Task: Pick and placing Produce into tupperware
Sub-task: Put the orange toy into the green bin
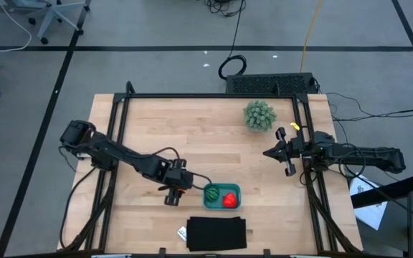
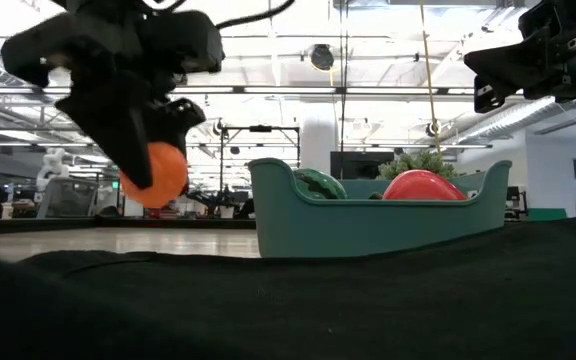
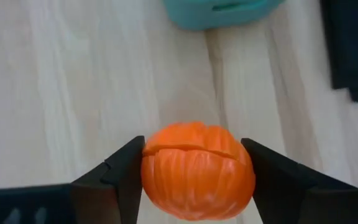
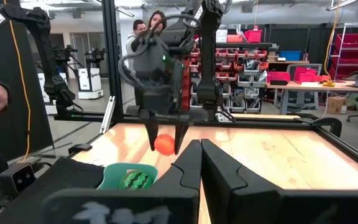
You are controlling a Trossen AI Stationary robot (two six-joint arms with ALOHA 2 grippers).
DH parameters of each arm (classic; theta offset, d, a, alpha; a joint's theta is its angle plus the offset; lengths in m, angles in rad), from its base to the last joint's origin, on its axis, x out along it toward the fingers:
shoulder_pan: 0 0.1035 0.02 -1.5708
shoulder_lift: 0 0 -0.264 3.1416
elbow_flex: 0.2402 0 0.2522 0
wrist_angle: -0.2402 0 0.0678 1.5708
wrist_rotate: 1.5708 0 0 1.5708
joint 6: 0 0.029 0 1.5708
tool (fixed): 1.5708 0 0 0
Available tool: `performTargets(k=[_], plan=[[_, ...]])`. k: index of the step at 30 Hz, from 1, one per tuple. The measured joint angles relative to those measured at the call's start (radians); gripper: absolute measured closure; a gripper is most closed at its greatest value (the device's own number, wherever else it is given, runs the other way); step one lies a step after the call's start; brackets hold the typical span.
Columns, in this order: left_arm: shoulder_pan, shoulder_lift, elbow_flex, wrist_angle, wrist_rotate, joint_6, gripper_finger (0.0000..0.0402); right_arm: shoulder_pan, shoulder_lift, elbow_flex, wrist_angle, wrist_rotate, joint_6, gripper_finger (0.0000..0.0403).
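The left gripper (image 1: 178, 184) is clamping the orange (image 3: 197, 170) just left of the tupperware (image 1: 221, 206) in the high view's lower middle, while the closed, empty right gripper (image 1: 272, 153) is waiting farther off, right of centre.

A robotics lab in a big open industrial hall. The wooden table (image 1: 206, 143) sits in a black metal frame (image 4: 110, 62) on a grey floor marked with dark tape lines (image 1: 49, 93), with cables (image 1: 231, 66) trailing across it. Beyond the table stand other robot rigs (image 4: 89, 68), shelves of red bins (image 4: 353, 56), workbenches (image 4: 303, 87) and office chairs (image 1: 49, 18). Long strip lights (image 2: 298, 90) hang from a high ceiling, and people (image 4: 148, 28) stand in the background.
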Motion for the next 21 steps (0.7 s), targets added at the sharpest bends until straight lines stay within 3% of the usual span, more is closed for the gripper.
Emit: performTargets(k=[8,16,21], plan=[[0.022,-0.058,0.002,-0.01,-0.009,0.036,0.0152,0.0,0.0,0.0,0.0,0.0,-0.003,0.0403],[0.046,-0.066,0.001,-0.003,-0.002,0.042,0.0173,0.0,0.0,0.0,0.0,0.0,-0.004,0.0403],[0.052,-0.066,0.006,-0.003,0.015,0.052,0.0164,0.0,0.0,0.0,0.0,0.0,-0.004,0.0403]])
